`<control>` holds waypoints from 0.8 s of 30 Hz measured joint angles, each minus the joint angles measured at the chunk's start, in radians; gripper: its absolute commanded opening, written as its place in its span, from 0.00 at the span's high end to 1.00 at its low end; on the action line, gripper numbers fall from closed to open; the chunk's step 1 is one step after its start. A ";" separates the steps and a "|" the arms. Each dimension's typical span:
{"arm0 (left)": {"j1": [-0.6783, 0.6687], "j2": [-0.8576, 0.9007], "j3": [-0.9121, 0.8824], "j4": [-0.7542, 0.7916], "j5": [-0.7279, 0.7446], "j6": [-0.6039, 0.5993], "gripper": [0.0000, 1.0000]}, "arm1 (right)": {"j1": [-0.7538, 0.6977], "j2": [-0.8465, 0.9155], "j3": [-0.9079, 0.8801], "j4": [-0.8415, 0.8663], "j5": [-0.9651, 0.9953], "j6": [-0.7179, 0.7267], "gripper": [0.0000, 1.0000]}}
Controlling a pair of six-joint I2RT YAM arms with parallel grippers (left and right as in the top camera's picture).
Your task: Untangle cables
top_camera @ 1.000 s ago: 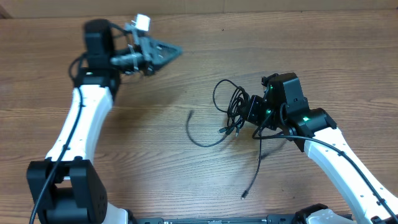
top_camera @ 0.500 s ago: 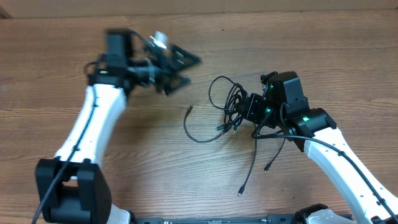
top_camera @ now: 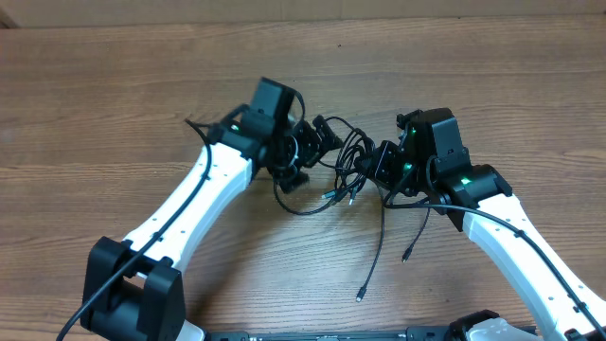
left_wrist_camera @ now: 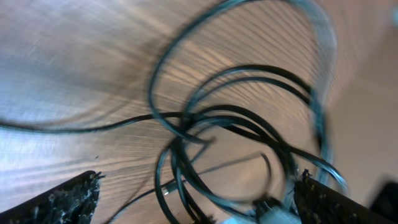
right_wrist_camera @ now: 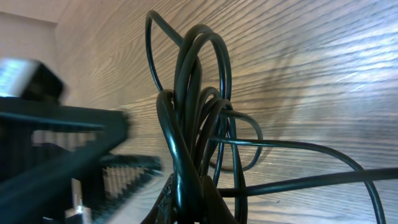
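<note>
Overhead, the cables [top_camera: 352,159] hung tangled above mid-table [top_camera: 114,85] between the two arms, with loose ends trailing toward the near edge; the right gripper [top_camera: 381,167] was clamped on the bundle's right side, while the left gripper [top_camera: 317,152] sat at its left side with jaws spread wide, holding nothing. Left wrist showed the fingertips [left_wrist_camera: 68,199] far apart in the lower corners, with blurred cable loops held above the wood between and beyond them. Right wrist showed the bunched cables rising from the closed right gripper, with the left gripper blurred just beside them.
</note>
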 measured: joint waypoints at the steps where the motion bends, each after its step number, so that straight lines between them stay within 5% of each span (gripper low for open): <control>1: -0.009 0.000 -0.018 0.002 -0.024 -0.061 0.00 | 0.000 0.000 0.000 0.001 -0.008 0.006 0.96; 6: -0.014 0.000 -0.097 0.092 -0.080 -0.248 0.07 | 0.000 0.000 0.000 0.003 -0.040 0.022 0.96; 11: -0.039 0.000 -0.169 0.274 -0.106 -0.339 0.44 | 0.000 0.000 0.000 0.003 -0.058 0.030 0.96; 15: -0.075 0.013 -0.183 0.349 -0.114 -0.362 0.96 | 0.000 0.000 0.000 0.004 -0.062 0.032 0.96; 24: -0.037 0.041 -0.186 0.414 -0.127 -0.247 0.96 | -0.001 0.004 0.000 -0.009 -0.041 0.006 0.96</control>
